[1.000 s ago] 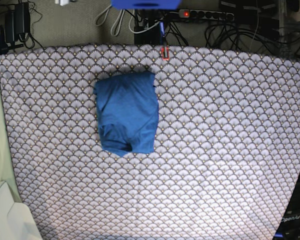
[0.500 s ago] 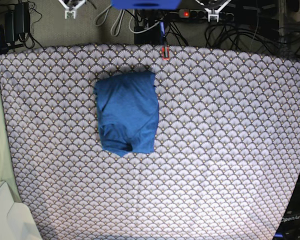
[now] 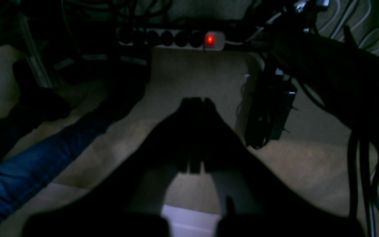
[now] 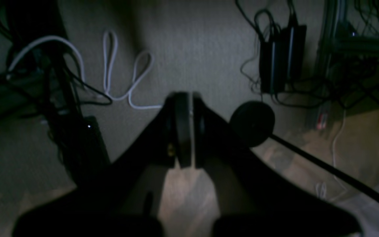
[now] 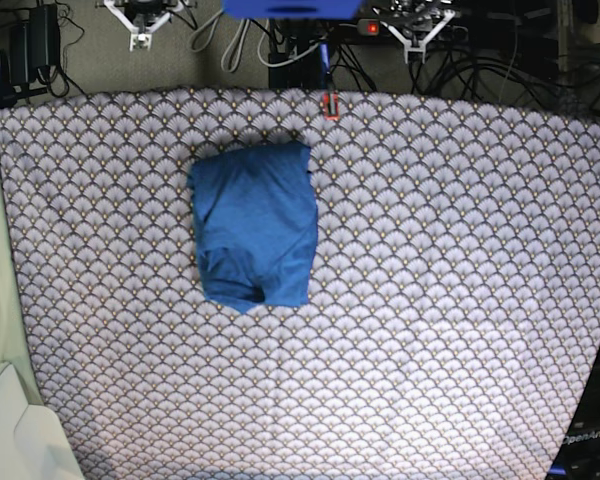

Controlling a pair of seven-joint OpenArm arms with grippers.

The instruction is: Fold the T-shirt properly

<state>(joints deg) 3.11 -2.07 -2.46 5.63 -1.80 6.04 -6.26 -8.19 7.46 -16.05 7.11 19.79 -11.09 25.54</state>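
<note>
The T-shirt (image 5: 254, 224) lies bundled on my worktop (image 5: 460, 300), long axis running away from me. My left end effector is nearer than my right end effector; both pressed together, empty.

1 blue T-shirt (image 5: 253, 222) on 1 table (image 5: 460, 300). 2 end effectors past the table's far edge: left end effector (image 5: 416, 30), right end effector (image 5: 141, 25). 1 power strip (image 5: 410, 29) w/ 1 red light.
</note>
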